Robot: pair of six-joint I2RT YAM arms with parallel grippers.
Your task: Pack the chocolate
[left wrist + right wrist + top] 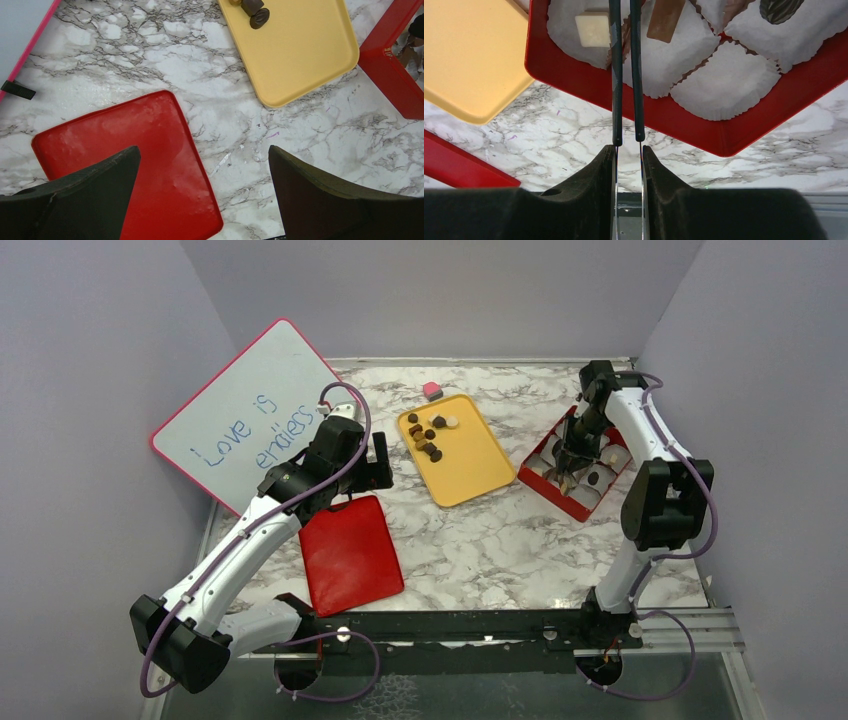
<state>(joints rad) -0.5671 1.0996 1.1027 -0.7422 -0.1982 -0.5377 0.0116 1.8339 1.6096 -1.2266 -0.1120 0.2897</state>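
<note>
Right gripper (629, 165) clamps narrow on thin tweezers (616, 75), whose prongs reach over the red box (724, 135) among white paper cups (719, 85). The tips run out of frame, so whether they carry a piece cannot be told. Left gripper (204, 150) hangs wide over the red lid (125, 140). Most chocolate (428, 434) waits on the yellow tray (470, 465), with a few pieces already cupped. Risk: springy prongs may snag a cup's frill or squirt a small piece onto the marble (574, 130).
</note>
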